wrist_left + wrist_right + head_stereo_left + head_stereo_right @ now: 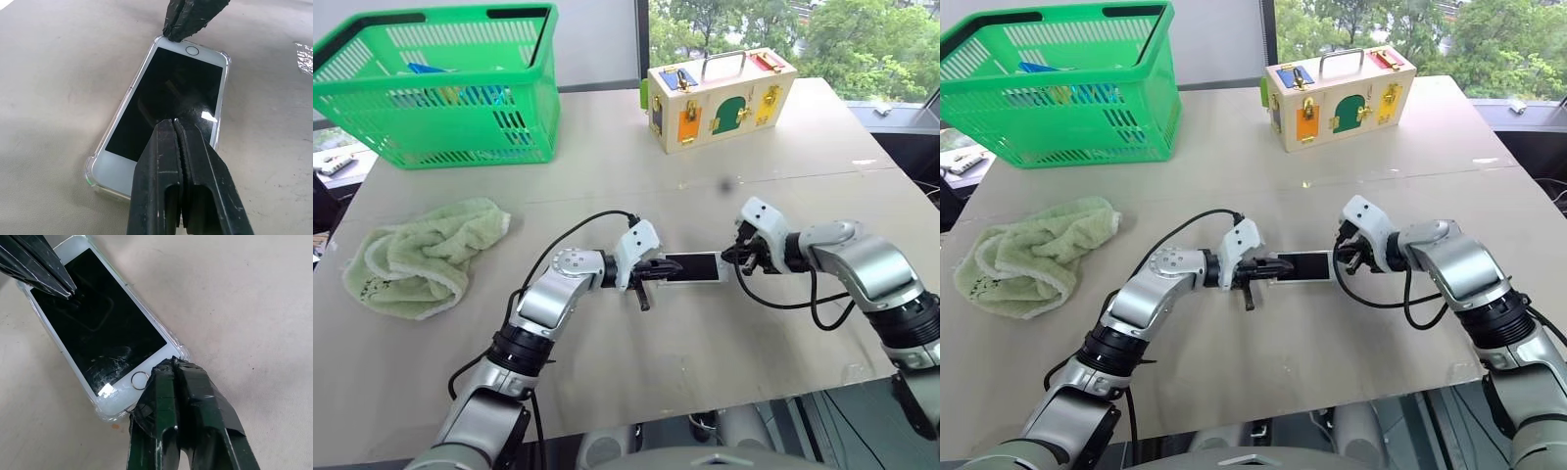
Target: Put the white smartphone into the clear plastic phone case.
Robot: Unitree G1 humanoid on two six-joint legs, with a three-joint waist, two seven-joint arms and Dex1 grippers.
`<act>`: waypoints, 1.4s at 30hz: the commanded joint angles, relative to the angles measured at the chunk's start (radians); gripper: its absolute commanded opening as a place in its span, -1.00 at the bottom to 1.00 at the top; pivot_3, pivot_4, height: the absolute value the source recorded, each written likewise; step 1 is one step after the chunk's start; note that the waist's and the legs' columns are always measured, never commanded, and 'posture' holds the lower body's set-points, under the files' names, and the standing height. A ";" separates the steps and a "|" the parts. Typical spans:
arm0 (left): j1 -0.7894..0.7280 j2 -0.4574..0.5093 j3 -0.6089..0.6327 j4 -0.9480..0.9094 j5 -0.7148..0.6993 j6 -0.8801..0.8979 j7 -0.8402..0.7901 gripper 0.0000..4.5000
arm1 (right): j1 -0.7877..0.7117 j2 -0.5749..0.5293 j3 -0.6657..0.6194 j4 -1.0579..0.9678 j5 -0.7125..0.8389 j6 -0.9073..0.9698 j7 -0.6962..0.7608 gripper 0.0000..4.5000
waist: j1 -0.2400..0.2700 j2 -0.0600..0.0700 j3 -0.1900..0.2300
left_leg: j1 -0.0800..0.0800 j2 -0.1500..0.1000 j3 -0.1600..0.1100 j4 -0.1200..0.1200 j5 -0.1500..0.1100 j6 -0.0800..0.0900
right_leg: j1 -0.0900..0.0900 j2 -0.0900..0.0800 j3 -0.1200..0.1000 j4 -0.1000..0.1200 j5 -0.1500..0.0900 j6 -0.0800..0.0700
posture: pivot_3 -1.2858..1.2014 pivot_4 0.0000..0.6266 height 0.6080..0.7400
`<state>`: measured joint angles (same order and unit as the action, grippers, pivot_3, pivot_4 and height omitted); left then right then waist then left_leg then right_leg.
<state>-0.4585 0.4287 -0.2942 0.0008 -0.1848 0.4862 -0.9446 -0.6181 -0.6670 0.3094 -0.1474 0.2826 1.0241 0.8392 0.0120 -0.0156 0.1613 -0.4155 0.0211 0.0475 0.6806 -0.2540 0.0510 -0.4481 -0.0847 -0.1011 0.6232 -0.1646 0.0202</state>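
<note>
The white smartphone (168,93) has a black screen, a white bezel and a round home button with a thin grey ring. The clear plastic phone case (92,166) around it is see-through, with bright glints on its corners. The left end effector (182,161) and the right end effector (177,382) are both black, with some pale scratches. The surface (705,352) is plain beige. At the upper left of the head views the basket (440,93) is bright green with a mesh pattern. Below it, the towel (426,255) is pale green. At the upper middle, the wooden box (720,98) is light, with blue, orange, green, red and yellow panels.
</note>
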 commanded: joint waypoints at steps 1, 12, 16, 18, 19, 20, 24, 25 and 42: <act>0.015 0.002 -0.007 -0.014 0.006 0.014 0.011 -0.98 | -0.028 -0.006 0.016 0.006 -0.009 -0.018 0.020 -1.00 | -0.001 0.000 0.000 | 0.000 0.000 0.000 0.000 0.000 0.000 | 0.000 0.000 0.000 0.000 0.000 0.000 | 0.03 -0.52 1.00; 0.016 -0.003 -0.011 -0.021 0.006 0.018 0.020 -0.98 | -0.101 -0.007 0.222 0.151 -0.110 -0.073 0.139 -1.00 | -0.008 0.000 0.000 | 0.002 0.001 0.000 0.001 0.000 0.000 | 0.001 0.001 0.000 0.002 -0.001 -0.002 | 0.03 -0.52 1.00; 0.018 -0.006 -0.013 -0.020 0.008 0.018 0.019 -0.98 | -0.114 0.031 0.302 0.237 -0.179 -0.121 0.162 -1.00 | -0.021 -0.003 -0.003 | 0.003 0.002 -0.001 0.001 0.000 0.000 | 0.002 0.002 0.000 0.002 -0.001 -0.002 | 0.03 -0.52 1.00; 0.020 -0.009 -0.014 -0.021 0.009 0.018 0.021 -0.98 | -0.115 0.048 0.311 0.275 -0.215 -0.153 0.155 -1.00 | -0.030 -0.008 -0.006 | 0.004 0.002 -0.001 0.001 0.000 0.000 | 0.002 0.003 0.001 0.003 -0.001 -0.002 | 0.03 -0.52 1.00; 0.021 -0.009 -0.014 -0.022 0.009 0.019 0.022 -0.98 | -0.115 0.051 0.297 0.278 -0.219 -0.156 0.155 -1.00 | -0.030 -0.009 -0.006 | 0.006 0.003 -0.001 0.001 0.000 0.000 | 0.003 0.004 0.002 0.003 -0.001 -0.002 | 0.03 -0.52 1.00; 0.021 -0.009 -0.013 -0.022 0.009 0.020 0.024 -0.98 | -0.115 0.051 0.276 0.271 -0.215 -0.151 0.155 -1.00 | -0.030 -0.009 -0.006 | 0.007 0.003 -0.001 0.001 0.000 0.000 | 0.003 0.005 0.002 0.003 -0.001 -0.002 | 0.03 -0.52 1.00; 0.029 -0.008 -0.013 -0.023 0.008 0.019 0.027 -0.98 | -0.097 0.026 0.257 0.237 -0.229 -0.161 0.167 -1.00 | -0.024 -0.008 -0.006 | 0.015 0.004 -0.002 0.001 -0.002 -0.003 | 0.009 0.004 0.002 0.003 -0.001 -0.002 | 0.03 -0.52 1.00; 0.031 -0.008 -0.014 -0.024 0.007 0.019 0.028 -0.98 | -0.091 0.025 0.254 0.234 -0.236 -0.174 0.162 -1.00 | -0.023 -0.008 -0.006 | 0.016 0.005 -0.003 0.001 -0.003 -0.005 | 0.009 0.003 0.002 0.003 -0.001 -0.002 | 0.03 -0.52 1.00; 0.040 -0.005 -0.013 -0.031 0.007 0.030 0.039 -0.98 | -0.064 0.040 0.242 0.156 -0.231 -0.084 0.167 -1.00 | -0.020 -0.004 -0.002 | 0.012 0.000 0.001 -0.007 -0.001 -0.001 | 0.005 -0.001 0.002 0.000 -0.001 -0.002 | 0.03 -0.52 1.00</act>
<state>-0.4274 0.4199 -0.3051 -0.0311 -0.1842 0.5044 -0.9121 -0.7086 -0.6141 0.4721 -0.0632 0.0815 0.8810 0.9820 -0.0076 -0.0193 0.1598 -0.4035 0.0207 0.0483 0.6732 -0.2545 0.0499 -0.4432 -0.0861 -0.0993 0.6230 -0.1658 0.0181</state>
